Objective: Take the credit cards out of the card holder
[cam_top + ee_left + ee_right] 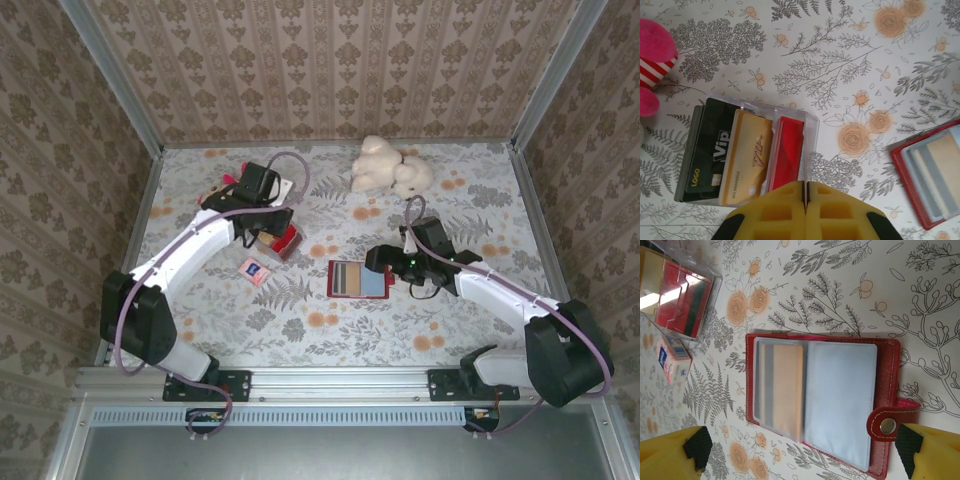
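Note:
The card holder (887, 367), a red wallet, lies open on the flowered table, its grey-blue pockets facing up. A yellow-orange credit card (785, 390) sits inside the left pocket; the right pocket looks plain grey-blue. My right gripper (802, 447) is open just above the holder, one yellow finger on each side of it, and holds nothing. In the top view the right gripper (383, 262) is at the right edge of the card holder (357, 280). My left gripper (806, 192) is shut with nothing in it, above the near edge of a clear box (810, 125).
The clear box (288, 243) holds a black card (707, 150), a gold card (747, 157) and a red card (787, 150). A small pink-and-white box with a blue label lies left of the holder. A cream plush toy (388, 168) sits at the back. A pink and red-striped object (655, 65) lies beside the box.

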`<state>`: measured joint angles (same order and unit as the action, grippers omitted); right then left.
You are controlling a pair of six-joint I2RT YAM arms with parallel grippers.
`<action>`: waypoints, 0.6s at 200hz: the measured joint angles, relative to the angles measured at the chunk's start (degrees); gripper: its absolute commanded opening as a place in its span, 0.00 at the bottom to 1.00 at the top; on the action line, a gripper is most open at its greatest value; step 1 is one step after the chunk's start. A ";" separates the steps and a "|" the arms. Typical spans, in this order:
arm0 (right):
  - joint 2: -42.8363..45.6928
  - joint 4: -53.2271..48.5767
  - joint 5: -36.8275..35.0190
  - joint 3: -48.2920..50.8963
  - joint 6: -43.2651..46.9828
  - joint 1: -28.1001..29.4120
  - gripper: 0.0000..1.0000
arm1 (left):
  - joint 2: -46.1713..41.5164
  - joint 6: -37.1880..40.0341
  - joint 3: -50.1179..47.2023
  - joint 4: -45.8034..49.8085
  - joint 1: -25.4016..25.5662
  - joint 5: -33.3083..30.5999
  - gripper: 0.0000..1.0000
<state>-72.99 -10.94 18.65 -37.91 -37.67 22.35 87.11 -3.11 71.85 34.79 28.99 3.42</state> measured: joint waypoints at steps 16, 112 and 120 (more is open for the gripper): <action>0.00 -0.04 -0.35 0.00 -0.02 0.24 0.99 | 1.40 2.86 0.59 0.00 -1.42 1.53 0.00; -1.57 -1.29 -1.01 -2.23 -0.02 1.62 0.98 | 10.45 8.37 2.93 0.90 -5.09 5.49 0.00; -1.77 -1.33 -1.14 -2.25 -0.02 1.62 0.98 | 11.10 8.55 2.97 0.90 -5.09 5.97 0.00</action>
<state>-74.76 -12.27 17.52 -40.16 -37.69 23.97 98.21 5.43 74.83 35.68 23.90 9.39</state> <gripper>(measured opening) 0.985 0.050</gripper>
